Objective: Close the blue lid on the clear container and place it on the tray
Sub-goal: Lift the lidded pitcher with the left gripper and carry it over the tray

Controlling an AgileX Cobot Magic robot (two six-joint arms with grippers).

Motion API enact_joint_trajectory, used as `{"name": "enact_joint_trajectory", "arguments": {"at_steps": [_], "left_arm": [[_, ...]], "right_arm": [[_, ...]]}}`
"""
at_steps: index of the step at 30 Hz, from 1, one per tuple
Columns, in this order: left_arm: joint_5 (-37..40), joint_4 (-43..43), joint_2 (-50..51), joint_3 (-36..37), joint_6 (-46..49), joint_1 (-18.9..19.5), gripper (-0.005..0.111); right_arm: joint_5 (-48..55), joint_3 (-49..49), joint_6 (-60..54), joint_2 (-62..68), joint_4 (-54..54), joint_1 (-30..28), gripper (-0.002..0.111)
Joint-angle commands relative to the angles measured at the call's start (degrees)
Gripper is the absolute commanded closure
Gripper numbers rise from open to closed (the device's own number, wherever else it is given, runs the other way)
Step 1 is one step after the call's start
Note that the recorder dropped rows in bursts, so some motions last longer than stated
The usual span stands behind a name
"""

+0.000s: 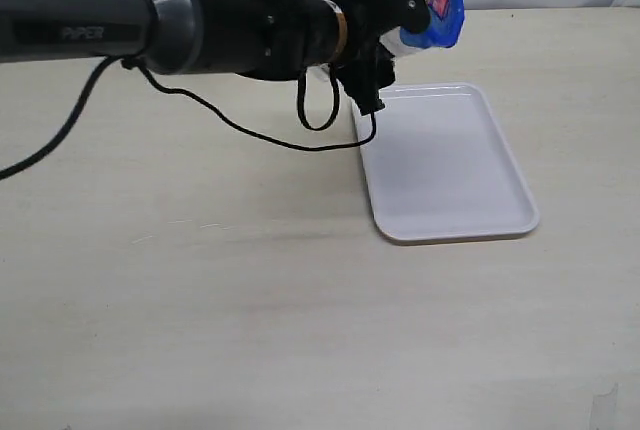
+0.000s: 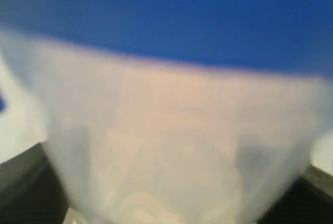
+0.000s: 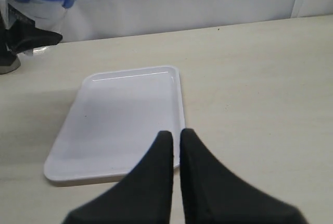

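The left arm (image 1: 200, 20) is stretched level from the left edge of the exterior view towards the upper middle, its dark tubular forearm running into a black wrist. A black cable (image 1: 250, 135) is looped beneath it. The left gripper (image 1: 388, 35) is held aloft. Its jaws are closed on the clear container (image 2: 177, 151), whose body is seen between two dark fingers (image 2: 21, 187) in the left wrist view. The right gripper (image 3: 175, 136) is seen only in its own wrist view, where its two black fingers (image 3: 151, 187) are pressed together.
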Motion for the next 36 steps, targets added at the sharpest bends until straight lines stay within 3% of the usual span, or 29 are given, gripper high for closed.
{"name": "enact_joint_trajectory", "arguments": {"at_steps": [1, 4, 8, 14, 29, 36], "left_arm": [[20.8, 6.9, 4.0, -2.9, 13.1, -5.0, 0.107], [32.0, 12.5, 7.3, -3.4, 21.3, -7.9, 0.107], [37.8, 21.1, 10.2, -3.4, 21.8, -9.9, 0.107], [35.9, 23.2, 11.0, -3.4, 22.3, -11.4, 0.107], [35.7, 23.2, 11.0, -3.4, 54.0, -11.5, 0.107], [35.6, 23.2, 11.0, -3.4, 55.0, -11.5, 0.107]], "right_arm": [[-0.1, 0.1, 0.2, -0.3, 0.2, 0.0, 0.104], [-0.1, 0.1, 0.2, -0.3, 0.2, 0.0, 0.104], [-0.1, 0.1, 0.2, -0.3, 0.2, 0.0, 0.104], [-0.1, 0.1, 0.2, -0.3, 0.2, 0.0, 0.104], [0.0, 0.1, 0.2, -0.3, 0.2, 0.0, 0.104], [0.0, 0.1, 0.2, -0.3, 0.2, 0.0, 0.104]]}}
